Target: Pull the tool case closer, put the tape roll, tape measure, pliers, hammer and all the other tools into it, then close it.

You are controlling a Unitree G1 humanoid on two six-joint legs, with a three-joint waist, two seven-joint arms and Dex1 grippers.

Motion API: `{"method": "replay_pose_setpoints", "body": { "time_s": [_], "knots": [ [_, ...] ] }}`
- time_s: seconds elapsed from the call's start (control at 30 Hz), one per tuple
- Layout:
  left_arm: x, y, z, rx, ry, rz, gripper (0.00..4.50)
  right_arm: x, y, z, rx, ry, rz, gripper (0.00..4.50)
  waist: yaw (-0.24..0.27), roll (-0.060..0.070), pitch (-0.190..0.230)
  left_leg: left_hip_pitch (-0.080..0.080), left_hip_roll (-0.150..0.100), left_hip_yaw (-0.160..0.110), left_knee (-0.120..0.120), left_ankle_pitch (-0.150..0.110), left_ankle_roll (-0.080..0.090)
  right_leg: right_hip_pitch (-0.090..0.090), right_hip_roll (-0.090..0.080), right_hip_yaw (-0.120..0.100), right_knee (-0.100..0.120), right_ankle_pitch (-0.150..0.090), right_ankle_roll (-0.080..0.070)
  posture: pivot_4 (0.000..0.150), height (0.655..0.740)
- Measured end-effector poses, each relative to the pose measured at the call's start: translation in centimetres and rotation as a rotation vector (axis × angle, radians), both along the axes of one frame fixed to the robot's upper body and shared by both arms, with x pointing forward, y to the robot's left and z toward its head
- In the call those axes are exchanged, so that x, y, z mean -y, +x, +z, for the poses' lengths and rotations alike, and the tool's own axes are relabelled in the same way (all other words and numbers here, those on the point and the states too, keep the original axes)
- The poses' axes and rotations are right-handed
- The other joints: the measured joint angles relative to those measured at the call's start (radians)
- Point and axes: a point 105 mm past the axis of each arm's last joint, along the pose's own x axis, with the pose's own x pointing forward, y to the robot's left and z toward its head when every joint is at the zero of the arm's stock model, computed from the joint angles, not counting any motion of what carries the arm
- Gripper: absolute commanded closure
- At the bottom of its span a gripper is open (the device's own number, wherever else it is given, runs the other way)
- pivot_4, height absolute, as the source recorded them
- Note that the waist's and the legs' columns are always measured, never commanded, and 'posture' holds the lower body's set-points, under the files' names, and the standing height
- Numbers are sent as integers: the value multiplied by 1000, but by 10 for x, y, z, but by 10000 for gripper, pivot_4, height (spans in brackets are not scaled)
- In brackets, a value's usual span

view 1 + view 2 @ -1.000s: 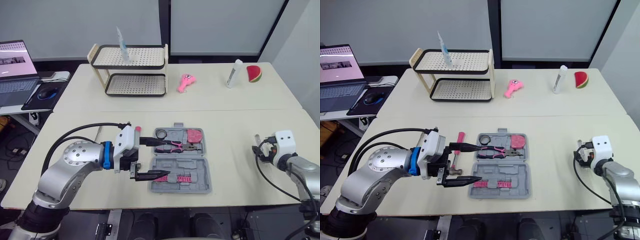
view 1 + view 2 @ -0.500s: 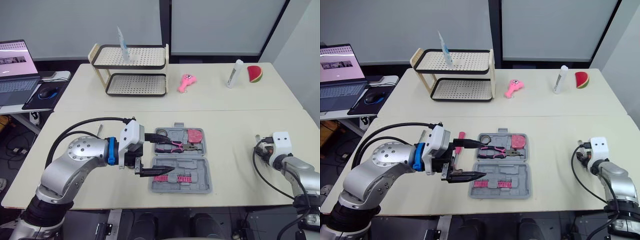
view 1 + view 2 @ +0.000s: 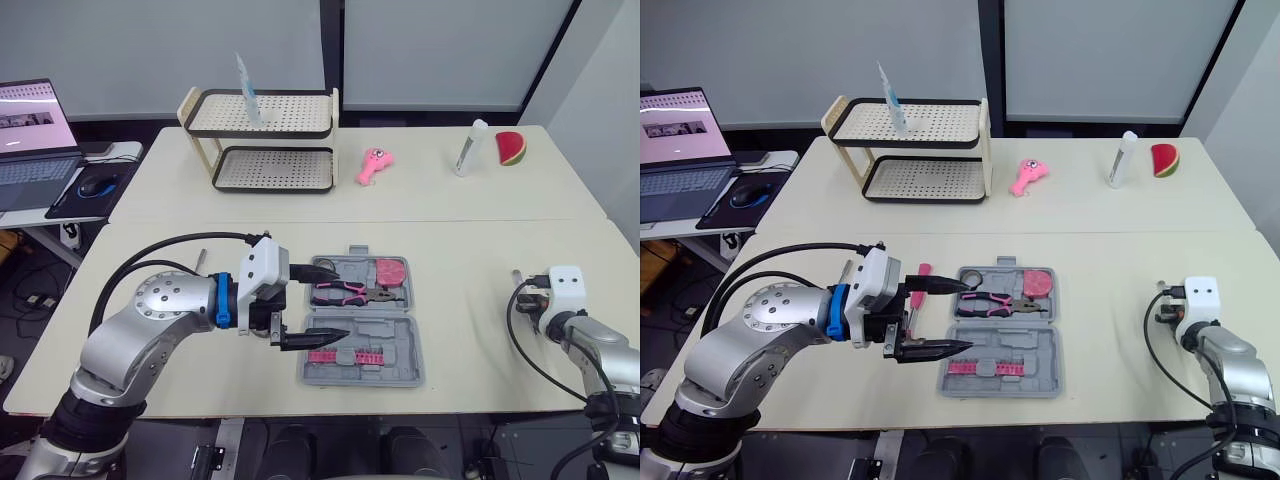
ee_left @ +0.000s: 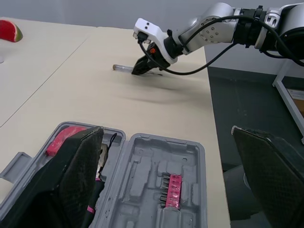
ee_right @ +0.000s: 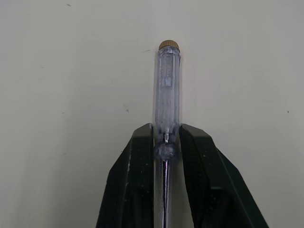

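Nearest us, the grey tool case (image 3: 392,338) lies open on the surface (image 3: 470,300), central and already close in. Its near half carries a pink strip of bits (image 3: 352,355) among bare moulded slots.

The left gripper (image 3: 969,315) hovers at the case's left edge, fingers spread wide and holding nothing. Just beside it, outside the case, a pink-handled hammer (image 3: 922,271) lies on the surface, mostly hidden behind that gripper.

Out to the right and well apart from the case, the right gripper (image 5: 166,137) is clamped on a clear-handled screwdriver (image 5: 168,85), pinched at the shaft end with the handle sticking out forward, low over bare surface.

In the far half of the case sit the pliers (image 3: 350,291), a dark ring that looks like the tape roll (image 3: 322,266), and a pink tape measure (image 3: 390,271).

My read is that the loose tools go in now. The screwdriver should travel level and stay firmly pinched, line up lengthwise over an empty slot, and come low before release so it doesn't bounce out. The left gripper should centre on the hammer's handle, not the case wall, and keep clear of the incoming arm.

Farther back stand a two-tier rack (image 3: 265,140) and a laptop (image 3: 30,130).
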Motion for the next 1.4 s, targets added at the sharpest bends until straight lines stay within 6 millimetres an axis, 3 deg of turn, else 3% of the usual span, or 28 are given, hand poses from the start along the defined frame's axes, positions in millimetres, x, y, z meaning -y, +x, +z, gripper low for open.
{"method": "replay_pose_setpoints", "body": {
  "time_s": [0.33, 0.47, 0.63, 0.77, 0.9, 1.1, 1.27, 1.4],
  "knots": [
    [-23, 5, -1, 9, 38, 75, 0, -9, -5, 1, 5, 0, 61, 41356, -1, 0, 0, 0, 0, 0, -1, 0, 0, -1, 0, 0, 0, 0, 0, 1500, 7356],
    [-40, 6, -3, 25, 77, 129, 0, -26, -7, 18, 21, -80, 209, 41356, -2, 3, 2, 0, 0, 0, -1, 0, 0, -2, 0, 0, 0, 0, 0, 1500, 7356],
    [-78, 2, -25, 21, 217, 215, 0, -81, -19, 65, -18, -309, 669, 41358, -4, 8, 5, -1, 1, -1, -2, 0, 0, -3, 1, 0, 0, 0, 0, 1500, 7356],
    [-84, -4, -34, 13, 245, 205, 0, -130, -32, 79, -50, -392, 982, 41358, -1, 5, 7, -1, 0, -2, -1, 0, 0, -2, 0, 0, 0, 0, 0, 1500, 7356],
    [-92, -7, -41, 3, 282, 201, 0, -171, -43, 82, -88, -407, 1194, 41358, 0, 3, 8, -3, 0, -3, -1, 0, 0, -3, -1, 0, -1, 0, 0, 1500, 7356],
    [-95, -9, -44, 12, 294, 192, 0, -223, -49, 73, -127, -385, 1354, 41358, -1, 2, 9, -5, 0, -3, -1, 0, 0, -7, -1, 0, 0, 0, 0, 1500, 7356],
    [-97, -11, -48, -4, 301, 192, 0, -262, -40, 67, -117, -400, 1438, 41358, -4, 3, 9, -10, 0, -3, 0, 0, 0, -12, 0, -1, 2, 0, 0, 1500, 7356],
    [-98, -12, -50, -9, 306, 193, 0, -280, -35, 61, -122, -419, 1479, 41358, -4, 3, 9, -11, 0, -3, 0, 0, 0, -13, -1, -2, 1, 0, 0, 1500, 7356]
  ]
}}
